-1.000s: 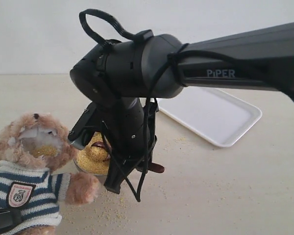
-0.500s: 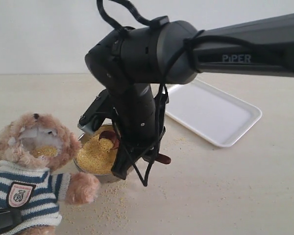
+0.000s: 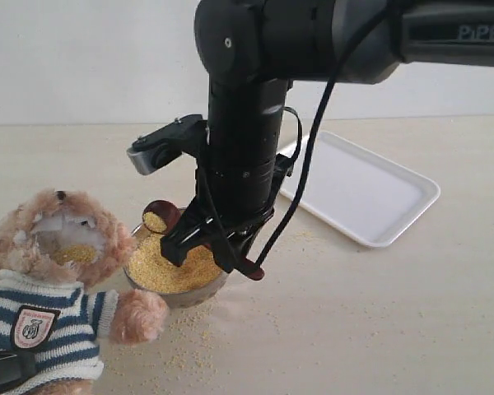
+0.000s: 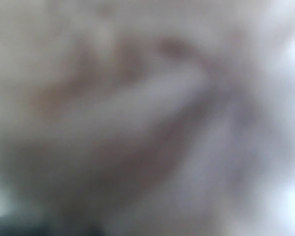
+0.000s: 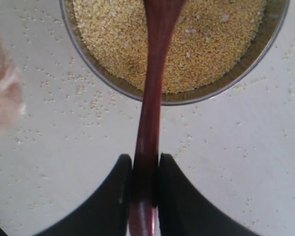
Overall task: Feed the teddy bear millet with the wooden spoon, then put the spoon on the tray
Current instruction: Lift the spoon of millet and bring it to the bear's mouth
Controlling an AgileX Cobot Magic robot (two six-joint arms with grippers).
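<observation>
The teddy bear (image 3: 53, 271) sits at the lower left in its striped shirt, with yellow grains on its white muzzle. Beside it stands the metal bowl (image 3: 199, 288), full of millet (image 3: 169, 265). My right gripper (image 3: 207, 245) is shut on the handle of the wooden spoon (image 3: 158, 218). The spoon's oval bowl carries some millet and hangs over the metal bowl's rim on the bear's side. In the right wrist view the fingers (image 5: 115, 189) pinch the spoon handle (image 5: 151, 113) above the bare table beside the metal bowl. The left wrist view is a blur of pale fur.
The white tray (image 3: 370, 197) lies at the back right, beyond the arm. Loose grains (image 3: 189, 341) are scattered on the table around the metal bowl. The bear's paw (image 3: 136, 317) lies close to the bowl. A dark part (image 3: 2, 370) shows at the bear's lower left.
My right arm has risen and turned, lifting the spoon out of the millet with grains on it. The spoon's bowl has moved toward the bear.
</observation>
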